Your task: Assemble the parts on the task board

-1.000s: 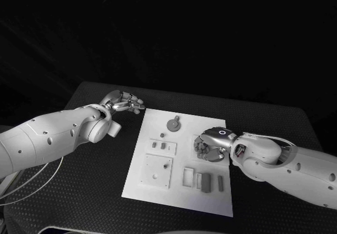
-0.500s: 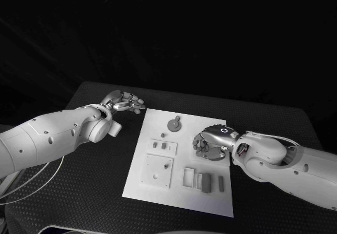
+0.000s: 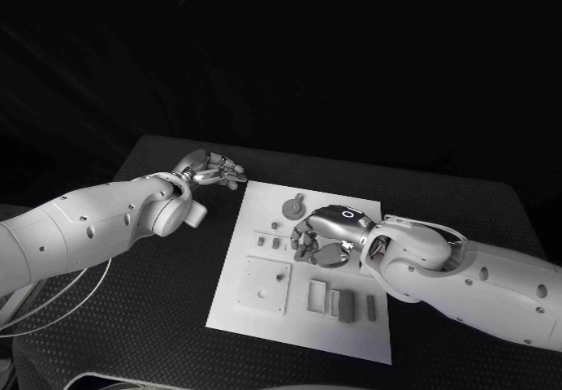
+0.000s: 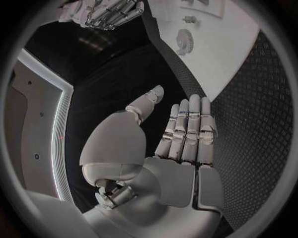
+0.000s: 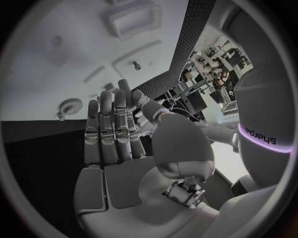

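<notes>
The white task board [image 3: 302, 331] lies in the middle of the black table. On it I see a round grey part [image 3: 289, 209] near the far edge, two small pieces [image 3: 272, 241] in a slot, a square plate [image 3: 265, 284] with a peg, and three bars [image 3: 342, 304] near the front. My right hand [image 3: 318, 241] hovers over the board's middle, fingers curled, holding nothing; its wrist view shows its flat palm [image 5: 118, 144] above the round part [image 5: 69, 105]. My left hand [image 3: 213, 172] hangs off the board's far left corner, empty, with straight fingers [image 4: 186, 129].
Black textured table [image 3: 140, 325] surrounds the board on all sides. A thin white cable [image 3: 58, 305] loops at the near left. In the left wrist view the board [image 4: 217, 54] and the round part [image 4: 184, 38] lie ahead of the fingers, with my right hand [image 4: 109, 12] beyond.
My right hand has moved left from the board's right edge to over its middle. The left hand has stayed nearly in place.
</notes>
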Robot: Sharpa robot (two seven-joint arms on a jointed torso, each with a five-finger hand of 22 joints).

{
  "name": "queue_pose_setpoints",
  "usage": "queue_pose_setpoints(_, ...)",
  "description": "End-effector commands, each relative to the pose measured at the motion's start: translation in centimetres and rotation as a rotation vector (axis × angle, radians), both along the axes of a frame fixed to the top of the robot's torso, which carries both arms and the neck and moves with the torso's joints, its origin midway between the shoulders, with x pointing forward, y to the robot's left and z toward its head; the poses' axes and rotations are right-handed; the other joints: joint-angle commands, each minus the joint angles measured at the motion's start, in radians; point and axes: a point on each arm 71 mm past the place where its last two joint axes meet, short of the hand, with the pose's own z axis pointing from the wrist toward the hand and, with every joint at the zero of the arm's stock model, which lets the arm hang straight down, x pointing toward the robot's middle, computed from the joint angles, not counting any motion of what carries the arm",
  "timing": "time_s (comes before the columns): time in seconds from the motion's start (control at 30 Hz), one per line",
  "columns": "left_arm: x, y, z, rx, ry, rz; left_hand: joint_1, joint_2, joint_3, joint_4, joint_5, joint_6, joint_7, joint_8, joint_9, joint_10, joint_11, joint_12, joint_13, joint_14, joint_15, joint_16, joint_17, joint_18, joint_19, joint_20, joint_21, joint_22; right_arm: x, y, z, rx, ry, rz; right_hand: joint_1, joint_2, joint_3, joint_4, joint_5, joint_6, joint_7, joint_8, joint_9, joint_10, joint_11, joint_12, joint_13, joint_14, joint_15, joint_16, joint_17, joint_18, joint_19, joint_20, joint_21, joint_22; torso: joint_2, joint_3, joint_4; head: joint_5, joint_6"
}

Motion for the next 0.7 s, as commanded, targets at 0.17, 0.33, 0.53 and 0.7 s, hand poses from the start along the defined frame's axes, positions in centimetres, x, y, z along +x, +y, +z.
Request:
queue_pose_setpoints(0.17,0.0,-0.5,0.1,-0.011,-0.002,-0.016,-0.004,0.009,-0.006,0.001,0.005,0.0,-0.002,0.007,-0.002,0.0,-0.002,0.005,-0.002,-0.006,0.003,-0.006,0.002,0.002,-0.008,-0.002,-0.003,-0.001,-1.3,3.5,-0.5,0.027,-0.008,0.111,0.002,0.013,-0.009,0.0,-0.001,0.003,0.001,-0.001,0.002,0.001,0.002,0.0,0.003,0.001,-0.001,0.002,0.003,0.009,0.006,0.0,-0.003,0.018,0.0,0.0003,0.0056,0.014,0.0)
queue_pose_setpoints(0.33,0.0,-0.7,0.1,-0.012,-0.001,-0.019,-0.004,0.008,-0.006,0.001,0.005,-0.001,-0.002,0.007,-0.002,0.0,-0.002,0.005,-0.002,-0.006,0.004,-0.007,0.003,0.002,-0.009,-0.002,-0.003,-0.002,-1.8,4.7,-1.0,0.02,0.007,0.142,0.003,0.013,-0.009,0.0,-0.001,0.003,0.001,-0.001,0.002,0.001,0.002,-0.001,0.003,0.001,-0.001,0.002,0.003,0.009,0.005,0.0,-0.004,0.018,-0.001,0.0007,0.0081,0.024,-0.002)
queue_pose_setpoints(0.53,0.0,-0.6,0.1,-0.012,-0.002,-0.018,-0.005,0.008,-0.007,0.001,0.005,-0.001,-0.002,0.007,-0.002,-0.001,-0.002,0.005,-0.003,-0.006,0.004,-0.008,0.004,0.002,-0.009,-0.001,-0.003,-0.002,-2.2,5.3,-2.4,-0.011,0.021,0.162,0.004,0.014,-0.009,0.0,-0.001,0.003,0.001,-0.001,0.002,0.001,0.002,-0.001,0.004,0.001,-0.001,0.002,0.004,0.009,0.005,0.0,-0.005,0.018,-0.001,-0.0008,0.0068,0.032,-0.006)
queue_pose_setpoints(0.7,0.0,-0.8,0.1,-0.013,-0.001,-0.023,-0.005,0.008,-0.007,0.001,0.004,-0.001,-0.002,0.007,-0.002,-0.001,-0.002,0.005,-0.003,-0.006,0.004,-0.008,0.004,0.002,-0.009,-0.001,-0.003,-0.002,-3.1,6.4,-4.0,-0.028,0.047,0.185,0.005,0.014,-0.009,0.0,-0.001,0.003,0.001,-0.001,0.002,0.001,0.002,-0.002,0.004,0.001,-0.001,0.002,0.005,0.009,0.005,0.0,-0.005,0.018,0.0,0.0019,0.0082,0.042,-0.008)
